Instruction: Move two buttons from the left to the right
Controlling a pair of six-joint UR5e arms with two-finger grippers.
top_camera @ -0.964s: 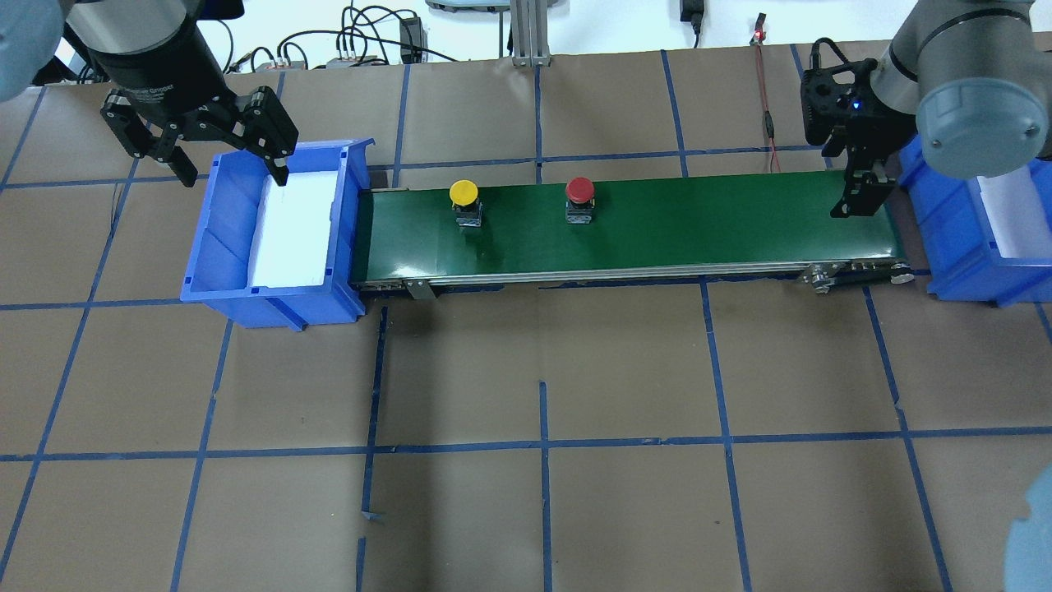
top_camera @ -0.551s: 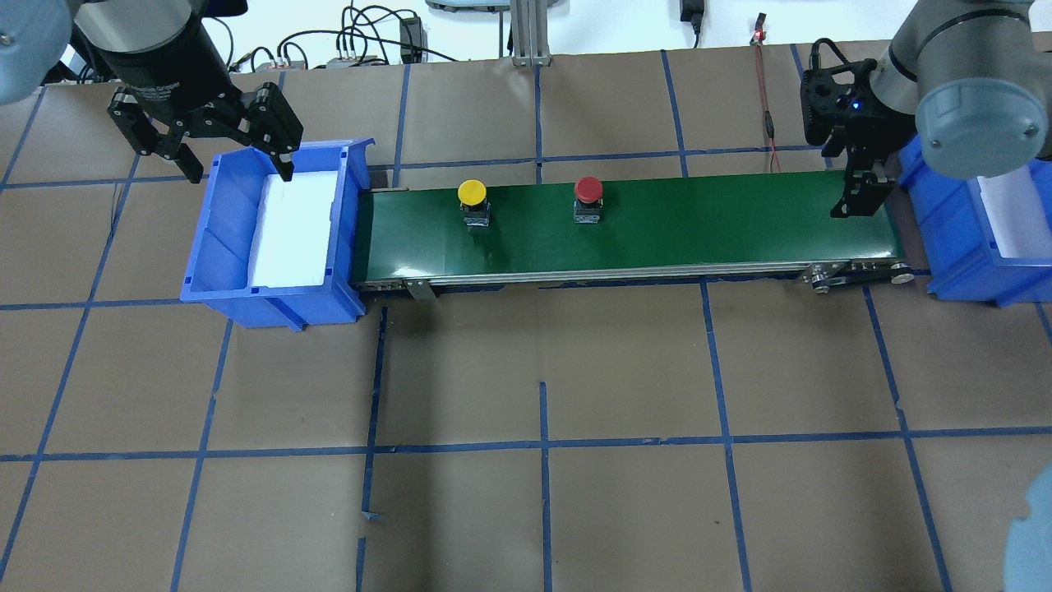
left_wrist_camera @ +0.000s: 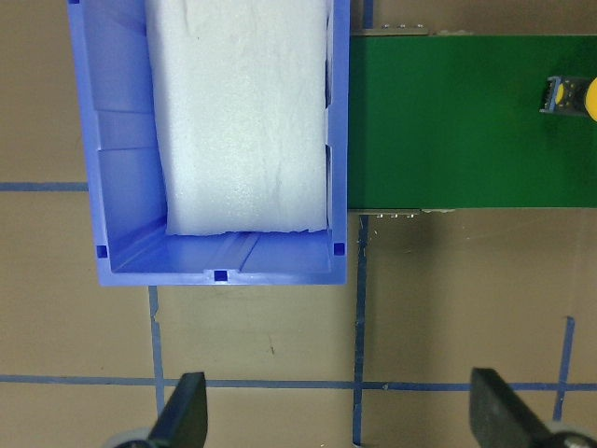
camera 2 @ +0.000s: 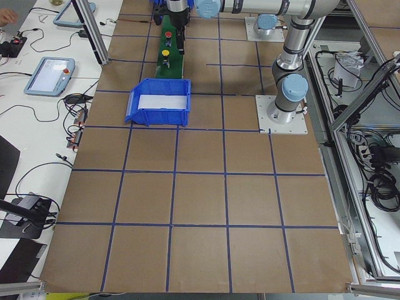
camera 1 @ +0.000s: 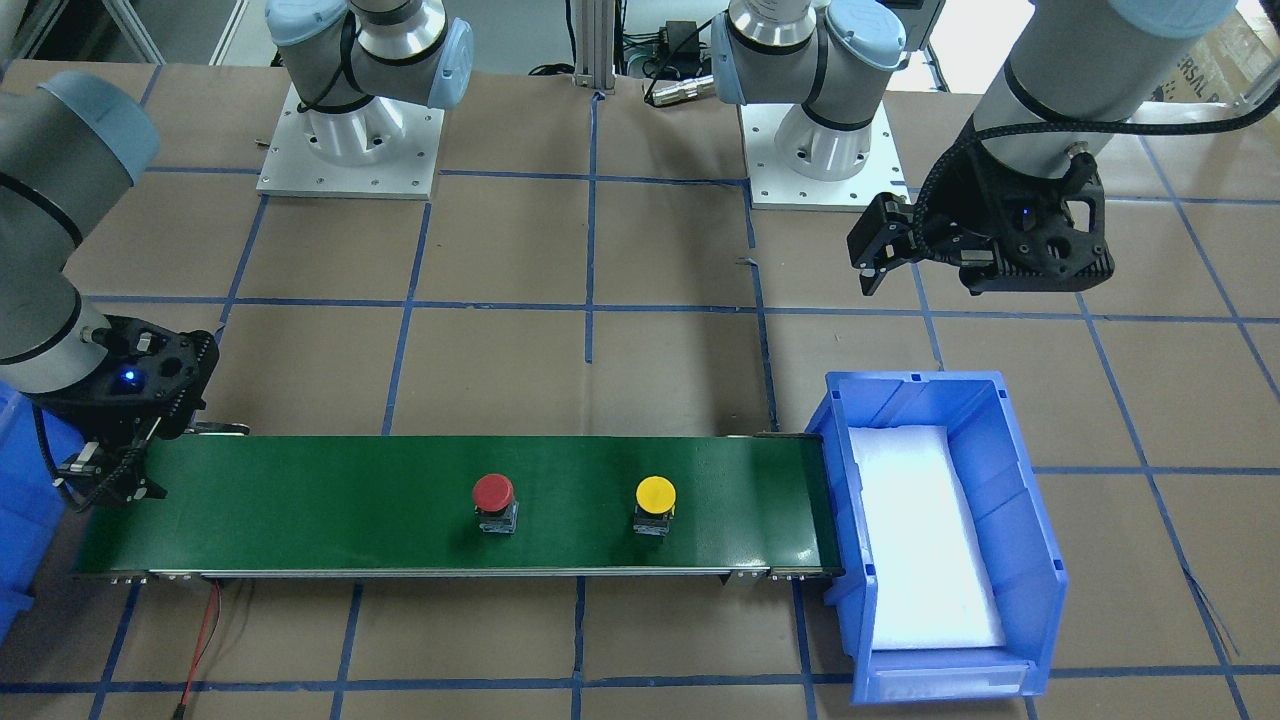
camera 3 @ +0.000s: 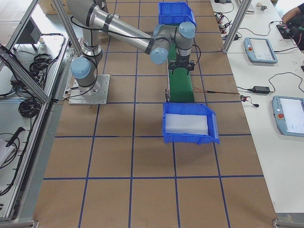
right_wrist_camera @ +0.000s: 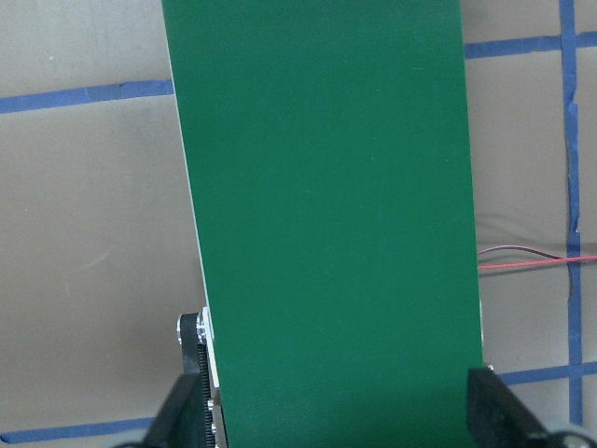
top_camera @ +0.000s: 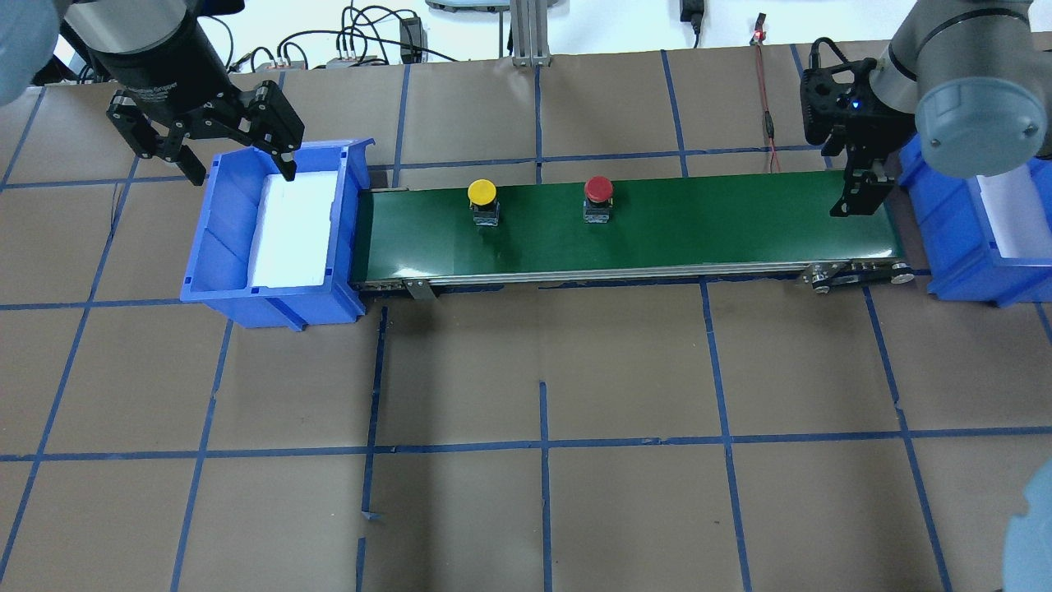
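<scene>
The yellow button (top_camera: 482, 192) and the red button (top_camera: 598, 189) both stand upright on the green belt (top_camera: 657, 238), well apart. The yellow one is nearer the left end and the red one is about mid-length. Neither is held, so the handling looks to be between steps: off the left side, not yet picked up on the right.

The right gripper (top_camera: 859, 197) hangs over the belt's right end with its fingers (right_wrist_camera: 182, 420) spread wide, and only bare belt lies between them. The tips do not touch the belt. The next move probably falls to this gripper: close on the red button once it is within reach, then lift it into the right bin (top_camera: 945, 247).

Each button has a smooth, round, domed cap wider than its blocky black-grey base. A grip would likely hold better on the squared base than on the curved cap.

The belt is flat, dark green and faintly glossy. The left bin (top_camera: 214, 247) is hard blue plastic with ribbed walls and holds a white foam pad (top_camera: 292, 230). The left gripper (top_camera: 242, 168) hovers at its far rim, fingers (left_wrist_camera: 187, 415) apart and empty. Brown paper with a blue tape grid covers the table (top_camera: 542, 493).
</scene>
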